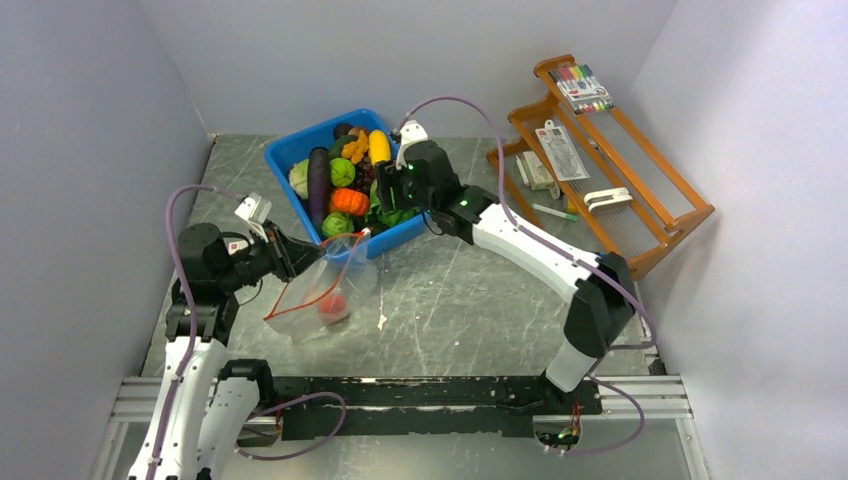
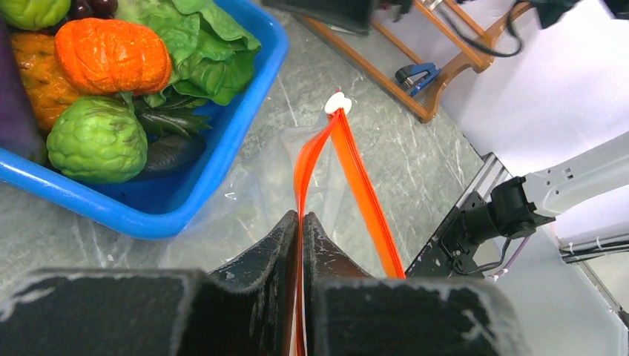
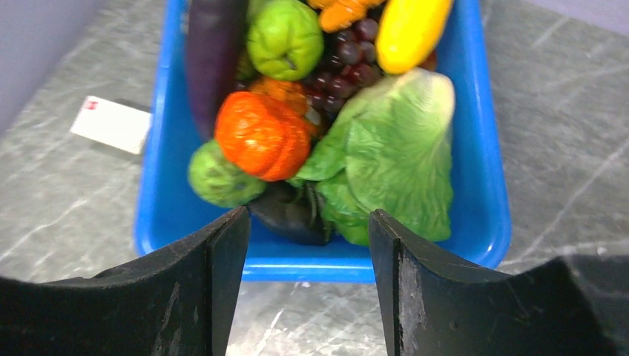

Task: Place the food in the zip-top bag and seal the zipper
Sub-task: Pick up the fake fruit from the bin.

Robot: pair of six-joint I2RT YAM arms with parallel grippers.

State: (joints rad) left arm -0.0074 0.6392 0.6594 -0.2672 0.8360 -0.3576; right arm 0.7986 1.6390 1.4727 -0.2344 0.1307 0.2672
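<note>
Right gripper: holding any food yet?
No, the right gripper stands open with nothing between its fingers; the food lies in the blue bin beyond them.

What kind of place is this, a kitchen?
Likely a robot test booth, not a kitchen: plain walls box in the table, arms bolted to a metal rail, toy food in a blue bin.

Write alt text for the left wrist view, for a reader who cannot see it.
The left end effector is shut on the red-orange zipper of a clear zip-top bag, the strip's two halves parted and meeting at a white slider. Beside it on the table, a blue bin holds a pumpkin, lettuce and a bumpy green fruit.
</note>
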